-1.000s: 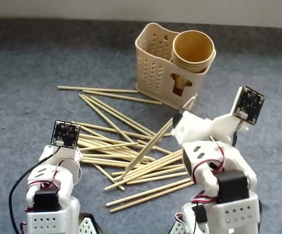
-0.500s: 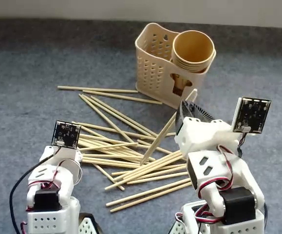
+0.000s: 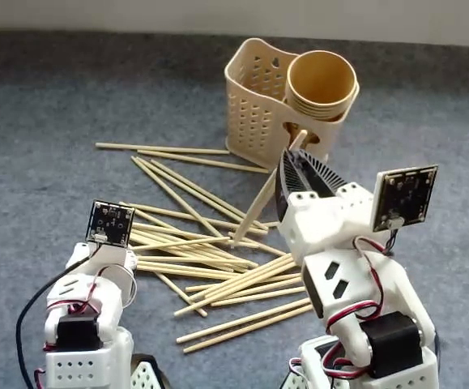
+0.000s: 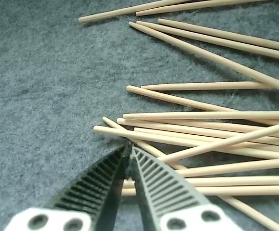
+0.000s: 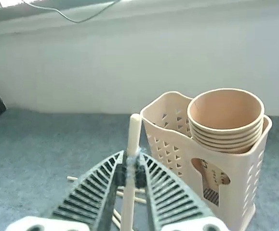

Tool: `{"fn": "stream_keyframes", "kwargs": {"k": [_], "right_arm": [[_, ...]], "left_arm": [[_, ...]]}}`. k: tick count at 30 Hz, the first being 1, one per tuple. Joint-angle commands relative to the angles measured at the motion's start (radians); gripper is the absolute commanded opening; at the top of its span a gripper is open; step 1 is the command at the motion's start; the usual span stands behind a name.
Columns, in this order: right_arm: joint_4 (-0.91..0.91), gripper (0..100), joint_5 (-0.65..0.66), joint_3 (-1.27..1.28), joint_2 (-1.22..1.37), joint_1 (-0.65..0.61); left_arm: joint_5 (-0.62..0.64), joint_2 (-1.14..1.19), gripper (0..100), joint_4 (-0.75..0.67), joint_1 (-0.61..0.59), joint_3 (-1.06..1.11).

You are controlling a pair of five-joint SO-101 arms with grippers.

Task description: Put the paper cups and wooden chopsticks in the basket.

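Right claw (image 3: 292,156) pinching one tilted chopstick (image 3: 260,203), top end just beside the basket (image 3: 254,109).
Stacked paper cups (image 3: 321,79) fill one side of the basket; loose chopsticks (image 3: 202,243) lie scattered on the grey table (image 3: 56,121); left claw (image 4: 129,147) is pressed together over their ends.

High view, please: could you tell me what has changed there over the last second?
The right tool, shut on one chopstick, rose and swung toward the basket, tilting the chopstick steeper. The left arm, loose chopsticks, basket and paper cups stayed put.
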Motion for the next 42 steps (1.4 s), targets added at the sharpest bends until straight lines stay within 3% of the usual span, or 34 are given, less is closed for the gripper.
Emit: {"fn": "stream_keyframes", "kwargs": {"k": [1, 12, 16, 20, 28, 42], "right_arm": [[-0.107, 0.5, 0.014, -0.015, -0.005, -0.008], [-0.46, 0.5, 0.021, -0.008, -0.002, -0.007], [-0.581, 0.5, 0.143, -0.005, -0.001, -0.007], [-0.676, 0.5, 0.184, -0.007, 0.041, -0.005], [-0.924, 0.5, 0.344, -0.015, 0.252, -0.002], [-1.142, 0.5, 0.345, -0.019, 0.556, 0.07]], "left_arm": [[-0.009, -0.01, 1, -0.005, -0.007, -0.005], [-0.011, -0.01, 1, -0.005, -0.008, -0.005], [-0.011, -0.01, 1, -0.005, -0.008, -0.005], [-0.011, -0.01, 1, -0.005, -0.008, -0.004], [-0.011, -0.01, 1, -0.005, -0.008, -0.004], [-0.011, -0.01, 1, -0.006, -0.008, 0.005]]}}
